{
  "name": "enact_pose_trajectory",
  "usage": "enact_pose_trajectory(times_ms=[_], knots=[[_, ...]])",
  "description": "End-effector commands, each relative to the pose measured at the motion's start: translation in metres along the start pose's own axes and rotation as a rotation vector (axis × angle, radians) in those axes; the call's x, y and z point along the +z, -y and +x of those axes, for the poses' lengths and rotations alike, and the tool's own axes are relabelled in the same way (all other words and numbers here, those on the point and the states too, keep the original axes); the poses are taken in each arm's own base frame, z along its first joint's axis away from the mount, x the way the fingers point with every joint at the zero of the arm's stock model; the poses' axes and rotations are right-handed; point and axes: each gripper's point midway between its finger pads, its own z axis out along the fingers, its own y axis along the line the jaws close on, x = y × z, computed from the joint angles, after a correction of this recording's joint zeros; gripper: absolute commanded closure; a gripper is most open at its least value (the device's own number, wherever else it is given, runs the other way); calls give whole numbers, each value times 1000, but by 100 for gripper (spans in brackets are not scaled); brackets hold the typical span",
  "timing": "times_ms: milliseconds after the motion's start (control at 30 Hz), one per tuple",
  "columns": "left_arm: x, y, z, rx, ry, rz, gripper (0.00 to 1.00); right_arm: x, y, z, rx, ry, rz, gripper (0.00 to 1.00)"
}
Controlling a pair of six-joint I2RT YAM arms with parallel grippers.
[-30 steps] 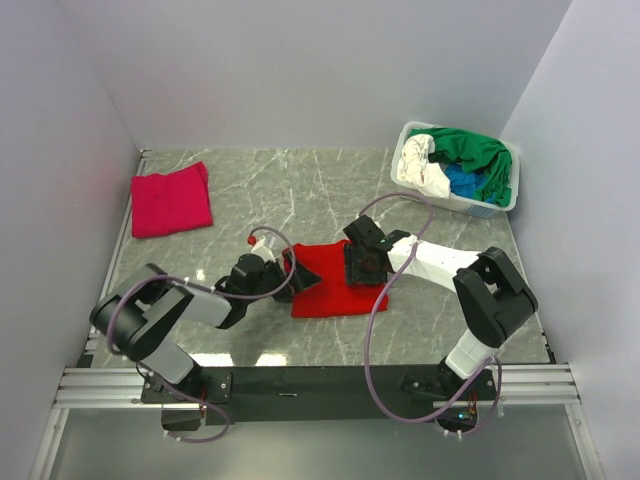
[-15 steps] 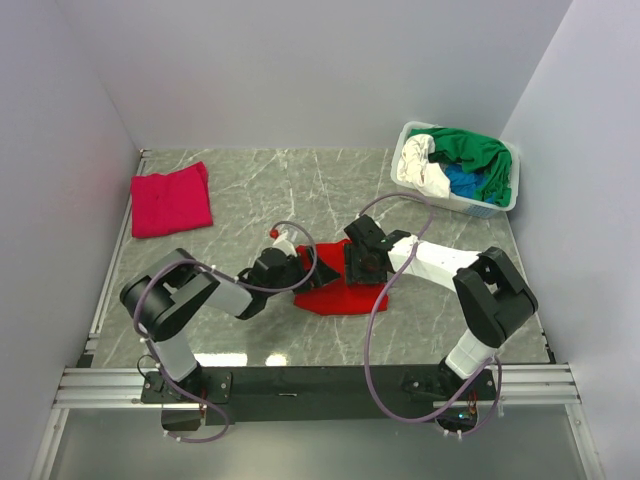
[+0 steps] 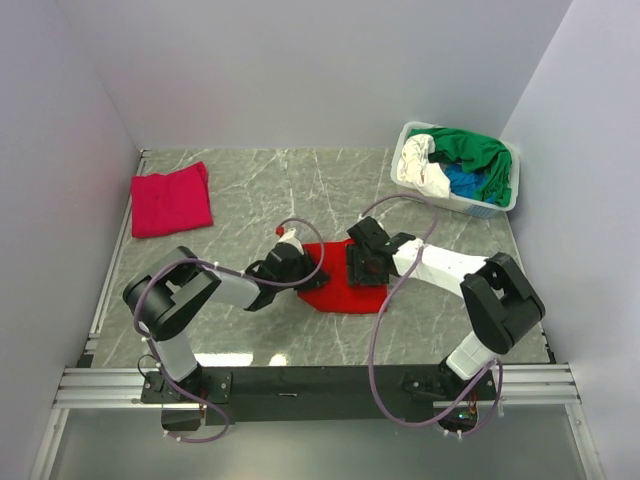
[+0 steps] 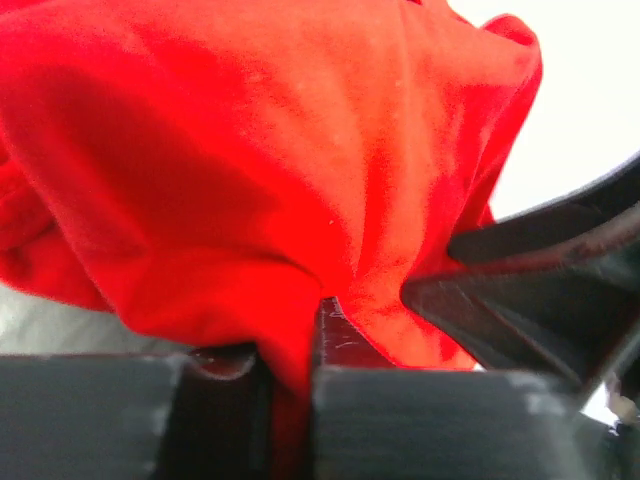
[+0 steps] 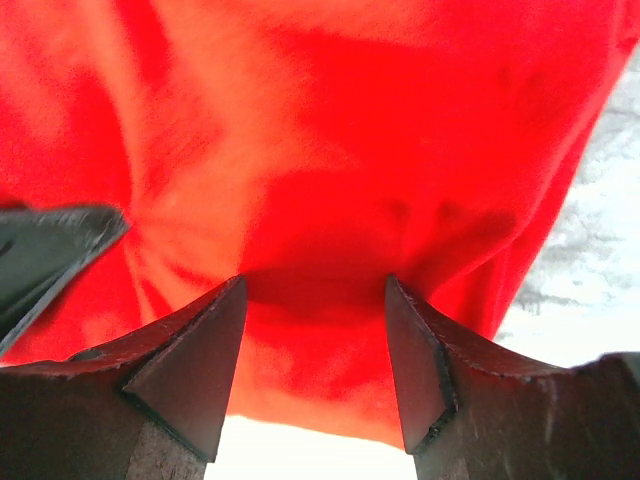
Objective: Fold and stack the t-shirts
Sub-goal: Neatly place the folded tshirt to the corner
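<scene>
Grey-green marble tabletop, plain pale walls round it. We see the red t-shirt at centre frame, our left gripper pinching its edge, right gripper spread apart over it. Magenta t-shirt upper left.

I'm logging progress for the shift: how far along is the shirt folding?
Done: one pink shirt lies folded at the far left of the table. In hand: the red shirt, mid-table and partly folded; the left tool is shut on a fold of it, the right tool open over it. Left: green shirt, white shirt and blue shirt in the basket; nothing is stacked yet.
</scene>
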Motion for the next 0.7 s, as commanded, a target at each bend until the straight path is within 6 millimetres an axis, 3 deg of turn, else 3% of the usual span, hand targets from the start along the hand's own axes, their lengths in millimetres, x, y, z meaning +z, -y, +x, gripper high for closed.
enact_pose_trajectory(times_ms=[0, 133, 167, 233, 267, 500, 667], knots=[[-5, -71, 23, 106, -100, -291, 100, -19, 1, -9, 2, 49, -16, 36], [-4, -75, -14, 150, -71, -339, 100, -36, 1, -23, -6, 98, -20, 35], [-4, -68, -28, 158, -48, -331, 100, -43, 0, -28, -13, 118, -26, 35], [-13, -75, -44, 195, -44, -369, 100, -55, -1, -42, -14, 153, -36, 35], [-16, -67, -60, 233, -21, -365, 100, -62, 0, -48, -20, 168, -38, 35], [-44, -68, -131, 410, 6, -491, 100, -108, 4, -117, 10, 326, -98, 35], [-64, -69, -197, 496, 68, -552, 100, -115, 9, -142, 17, 354, -150, 34]])
